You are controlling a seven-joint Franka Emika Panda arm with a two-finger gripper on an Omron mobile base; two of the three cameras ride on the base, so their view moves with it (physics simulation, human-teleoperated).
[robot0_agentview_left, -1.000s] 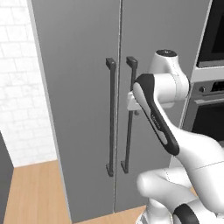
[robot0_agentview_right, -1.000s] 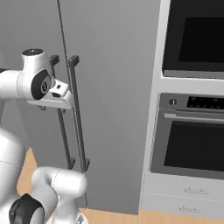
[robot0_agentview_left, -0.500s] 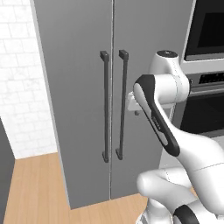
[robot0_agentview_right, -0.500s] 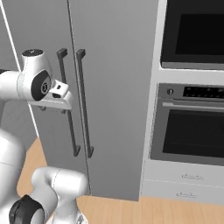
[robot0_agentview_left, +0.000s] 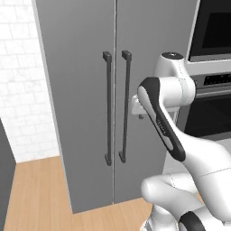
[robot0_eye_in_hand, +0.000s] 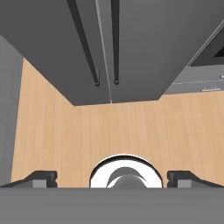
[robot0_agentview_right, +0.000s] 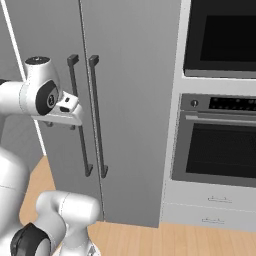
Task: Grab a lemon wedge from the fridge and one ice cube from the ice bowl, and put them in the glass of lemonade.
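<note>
Wooden flooring (robot0_eye_in_hand: 122, 127) is seen beneath the tall grey fridge (robot0_agentview_left: 81, 67), whose two doors are closed, with both dark bar handles (robot0_agentview_left: 108, 108) standing side by side at the centre seam. A black oven (robot0_agentview_right: 220, 145) is set in the wall just beside it. The gripper (robot0_eye_in_hand: 111, 178) is held in front of the fridge, fingertips (robot0_eye_in_hand: 41, 177) spread wide, nothing between them.

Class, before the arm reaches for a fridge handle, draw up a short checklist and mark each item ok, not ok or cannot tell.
1. Fridge doors shut, both handles reachable: ok.
2. Gripper open: ok.
3. Fingers empty, nothing held: ok.
4. Gripper lined up on the right handle: not ok, it points down at the floor.
5. Lemon wedge inside on a shelf: cannot tell, doors hide it.
6. Oven clear of the door swing: cannot tell.
</note>
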